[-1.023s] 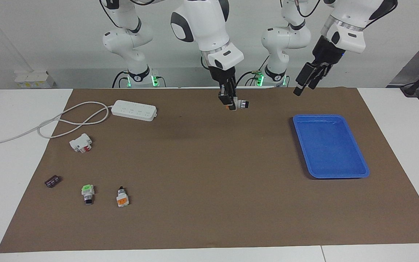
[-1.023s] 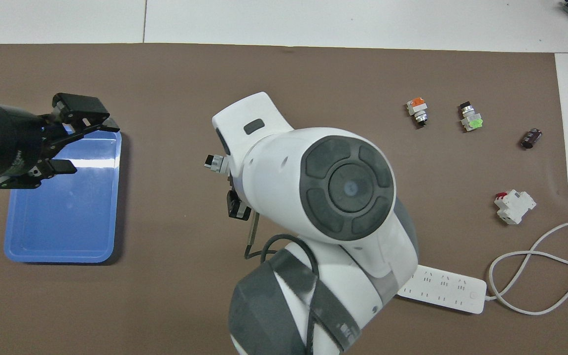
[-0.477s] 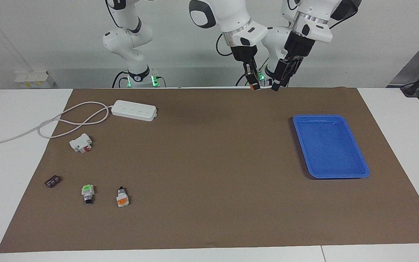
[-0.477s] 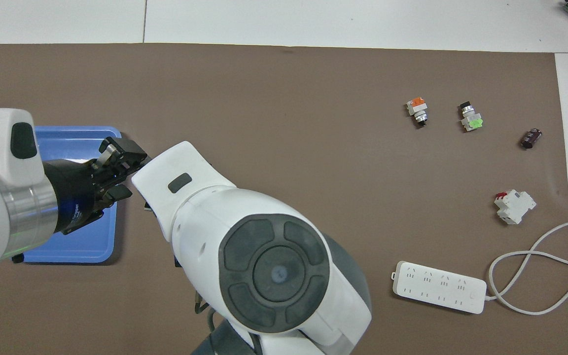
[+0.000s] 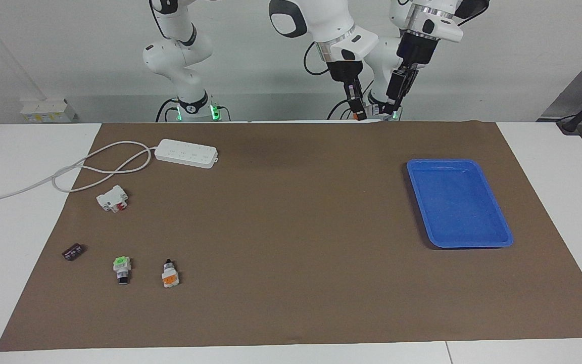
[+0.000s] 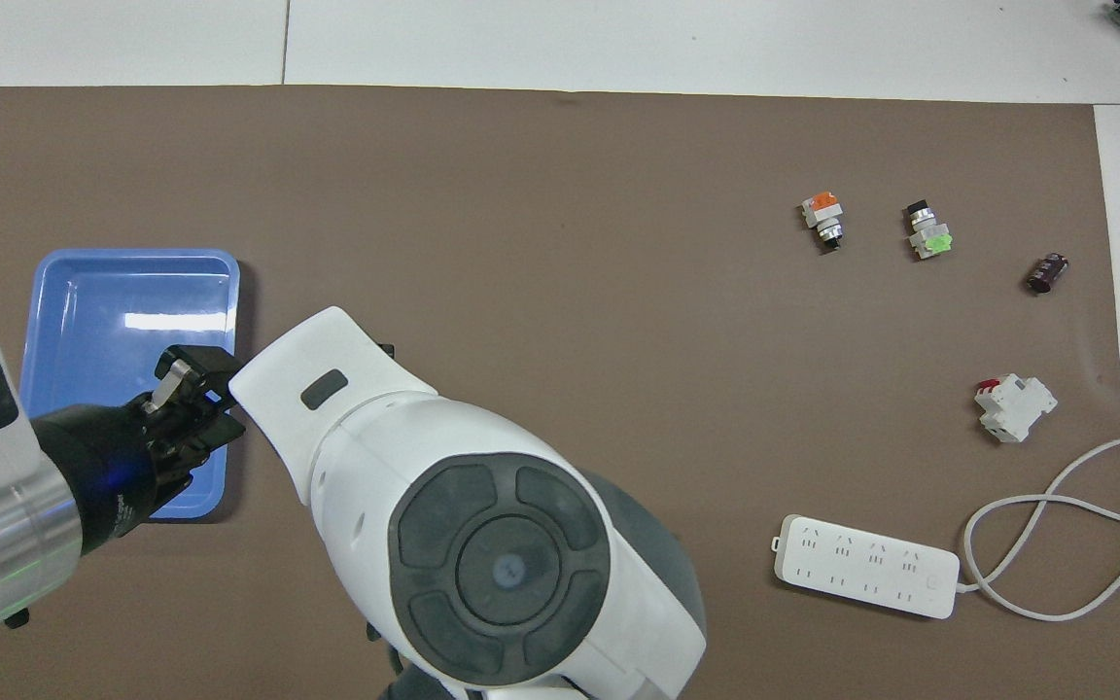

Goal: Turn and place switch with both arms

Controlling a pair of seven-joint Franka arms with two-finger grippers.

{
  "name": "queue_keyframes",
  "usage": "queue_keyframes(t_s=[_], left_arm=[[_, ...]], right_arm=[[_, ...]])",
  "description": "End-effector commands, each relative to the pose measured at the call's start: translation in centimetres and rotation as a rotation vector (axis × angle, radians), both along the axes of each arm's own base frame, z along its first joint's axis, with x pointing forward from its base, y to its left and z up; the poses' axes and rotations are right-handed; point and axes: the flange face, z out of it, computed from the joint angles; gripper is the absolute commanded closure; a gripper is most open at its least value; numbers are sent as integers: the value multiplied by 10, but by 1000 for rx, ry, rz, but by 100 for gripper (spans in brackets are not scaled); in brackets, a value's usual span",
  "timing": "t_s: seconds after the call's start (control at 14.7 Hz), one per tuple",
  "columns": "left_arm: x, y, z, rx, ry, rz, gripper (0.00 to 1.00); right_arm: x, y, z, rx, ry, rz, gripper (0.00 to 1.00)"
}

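Note:
The switch (image 5: 359,117) hangs high in the air over the brown mat's edge at the robots' end, only its orange-red end showing. My right gripper (image 5: 356,112) is shut on it, its arm (image 6: 346,408) reaching across toward the left arm's end. My left gripper (image 5: 389,107) points down right beside it, at the switch's other end; whether it grips the switch does not show. From overhead the left gripper (image 6: 192,391) meets the right arm's wrist, which hides the right gripper and the switch.
A blue tray (image 5: 457,202) lies toward the left arm's end. Toward the right arm's end are a power strip (image 5: 186,152) with its cable, a white block with a red part (image 5: 112,198), a dark cylinder (image 5: 73,252), a green-capped switch (image 5: 121,268) and another orange-faced switch (image 5: 170,275).
My right gripper has lifted the switch and carried it toward the left arm's end. The left gripper swung in from over the tray's end to meet it, and its jaws have narrowed.

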Motion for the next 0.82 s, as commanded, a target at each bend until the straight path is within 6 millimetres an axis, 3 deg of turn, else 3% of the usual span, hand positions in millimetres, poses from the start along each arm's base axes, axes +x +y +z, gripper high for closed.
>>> queue_keyframes(t_s=[0.0, 0.14, 0.75], left_arm=[[-15, 5, -6, -39, -12, 56, 60], [-18, 4, -7, -50, -5, 85, 65], [-30, 0, -19, -91, -44, 168, 66]], right_arm=[[3, 2, 3, 15, 2, 21, 100], [5, 0, 3, 19, 3, 13, 100], [7, -4, 6, 15, 0, 13, 100]])
